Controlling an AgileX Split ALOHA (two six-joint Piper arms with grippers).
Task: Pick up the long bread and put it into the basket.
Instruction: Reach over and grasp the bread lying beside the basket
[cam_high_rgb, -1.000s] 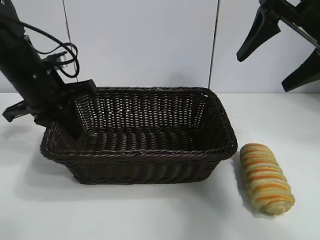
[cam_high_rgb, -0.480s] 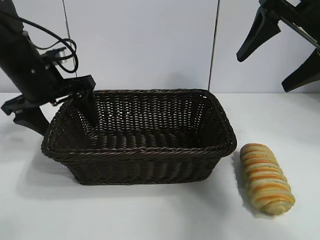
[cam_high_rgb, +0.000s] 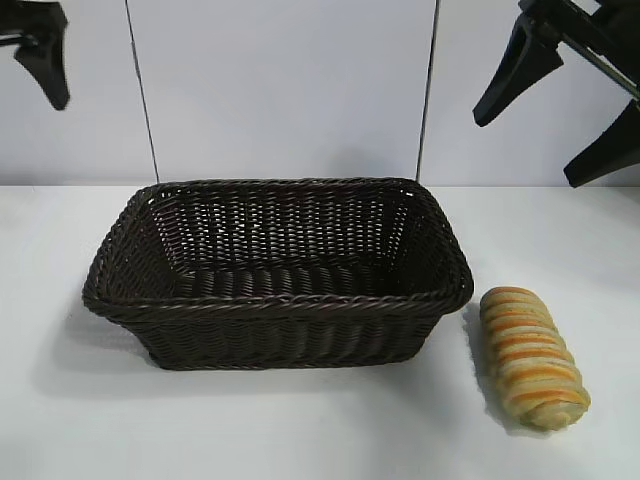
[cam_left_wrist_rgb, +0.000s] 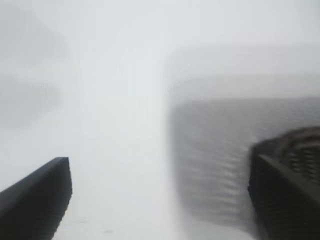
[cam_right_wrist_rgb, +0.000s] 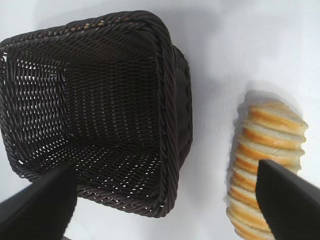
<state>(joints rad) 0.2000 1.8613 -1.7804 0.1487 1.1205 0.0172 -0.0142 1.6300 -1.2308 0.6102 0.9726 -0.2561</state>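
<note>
Tan with orange ridges, the long bread (cam_high_rgb: 533, 357) lies on the table just beside the basket (cam_high_rgb: 276, 300), outside it, untouched. The right gripper (cam_high_rgb: 555, 105) hangs above the bread, fingers wide and empty. The left gripper (cam_high_rgb: 35, 45), also wide, is high above the basket's far end. A descent off-centre could nudge the loaf away.

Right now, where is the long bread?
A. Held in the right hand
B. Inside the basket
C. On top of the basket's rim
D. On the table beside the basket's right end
D. The long bread lies on the white table, just off the right end of the basket, which holds nothing, and the right hand hangs open above it, gripping nothing.
</note>
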